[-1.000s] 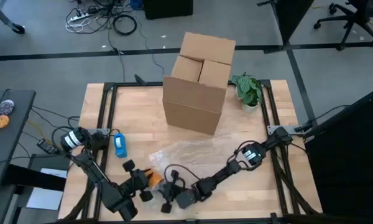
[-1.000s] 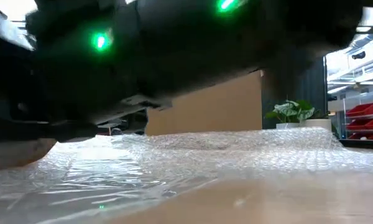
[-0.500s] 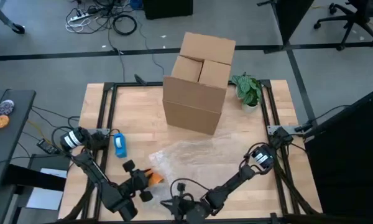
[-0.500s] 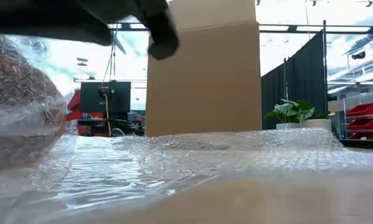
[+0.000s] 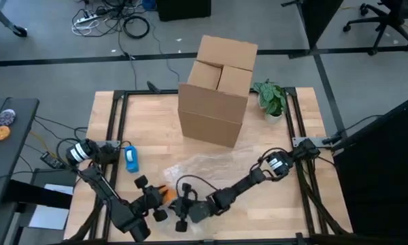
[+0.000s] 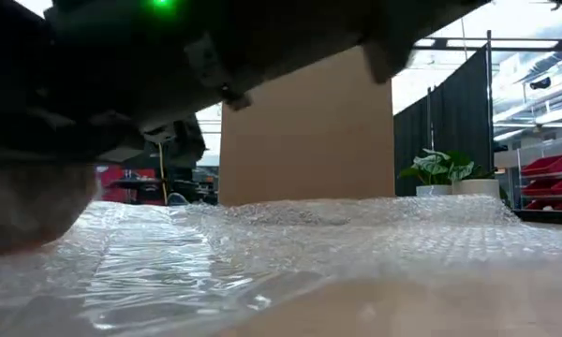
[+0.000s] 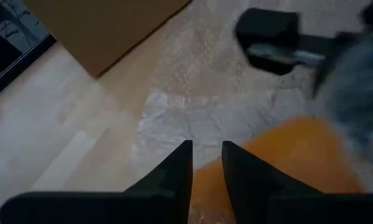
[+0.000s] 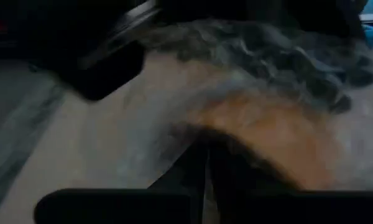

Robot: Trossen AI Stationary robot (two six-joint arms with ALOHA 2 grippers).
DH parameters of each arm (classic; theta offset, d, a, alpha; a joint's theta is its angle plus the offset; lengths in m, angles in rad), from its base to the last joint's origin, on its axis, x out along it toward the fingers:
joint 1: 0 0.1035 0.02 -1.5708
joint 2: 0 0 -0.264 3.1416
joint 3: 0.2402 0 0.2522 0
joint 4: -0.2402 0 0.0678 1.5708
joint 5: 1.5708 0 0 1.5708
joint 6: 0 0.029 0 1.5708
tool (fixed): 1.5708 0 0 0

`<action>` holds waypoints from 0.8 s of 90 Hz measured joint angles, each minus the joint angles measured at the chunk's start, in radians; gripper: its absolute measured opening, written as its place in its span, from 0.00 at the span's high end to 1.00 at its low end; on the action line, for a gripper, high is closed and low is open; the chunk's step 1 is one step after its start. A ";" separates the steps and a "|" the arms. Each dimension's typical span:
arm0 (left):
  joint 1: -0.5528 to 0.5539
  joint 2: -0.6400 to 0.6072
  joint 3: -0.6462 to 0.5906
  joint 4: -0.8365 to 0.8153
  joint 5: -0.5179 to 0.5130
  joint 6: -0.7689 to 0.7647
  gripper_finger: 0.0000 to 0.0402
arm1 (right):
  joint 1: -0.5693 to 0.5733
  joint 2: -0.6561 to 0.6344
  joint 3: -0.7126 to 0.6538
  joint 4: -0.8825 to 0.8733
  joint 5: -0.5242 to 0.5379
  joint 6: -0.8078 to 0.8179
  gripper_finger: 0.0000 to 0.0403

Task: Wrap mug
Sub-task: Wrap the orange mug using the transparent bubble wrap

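Both arms are low at the near edge of the table [image 5: 102, 116], working close together. The mug [image 5: 167, 194], orange, sits at the near-left corner of the bubble wrap [image 5: 217, 167], under a fold of it; the left wrist view shows film over the orange surface. Left gripper [image 5: 154, 202] is just left of the mug, fingers nearly together w/ only a thin gap, tips at the mug's wrapped edge; it looks pinched on the film, not on the mug body, though contact is partly hidden. Right gripper [image 5: 185, 209] is just right of the mug on the near side, fingers together; whether film is caught between them can't be told from its blurred wrist view. The sheet spreads right and far toward the cardboard box [image 5: 217, 92], w/ the plant [image 5: 270, 97] at the far right and a blue object [image 5: 130, 158] left of the sheet. Judged step: folding the near flap over the mug. To do it well, the left should anchor the film tight vs. the mug while the right draws the flap up and over, keeping tension so no slack pocket forms. Pull should be slow; the mug prob. rolls easily on slick film. Risk: the grippers foul each other, being so near.
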State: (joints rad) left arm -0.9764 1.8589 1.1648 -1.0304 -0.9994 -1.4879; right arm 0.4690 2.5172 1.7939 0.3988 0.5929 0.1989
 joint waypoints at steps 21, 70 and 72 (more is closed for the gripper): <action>0.001 0.003 -0.001 0.010 -0.045 0.053 0.82 | -0.036 0.000 0.000 -0.009 0.094 0.009 1.00; 0.007 0.001 -0.008 0.018 -0.053 0.072 0.82 | -0.072 0.111 0.006 0.209 0.176 -0.009 1.00; 0.007 0.001 -0.008 0.016 -0.053 0.072 0.82 | -0.075 0.111 0.006 0.210 0.165 -0.011 1.00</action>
State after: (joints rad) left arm -0.9692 1.8603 1.1570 -1.0149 -1.0527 -1.4157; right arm 0.3939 2.6278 1.8004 0.6085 0.7581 0.1879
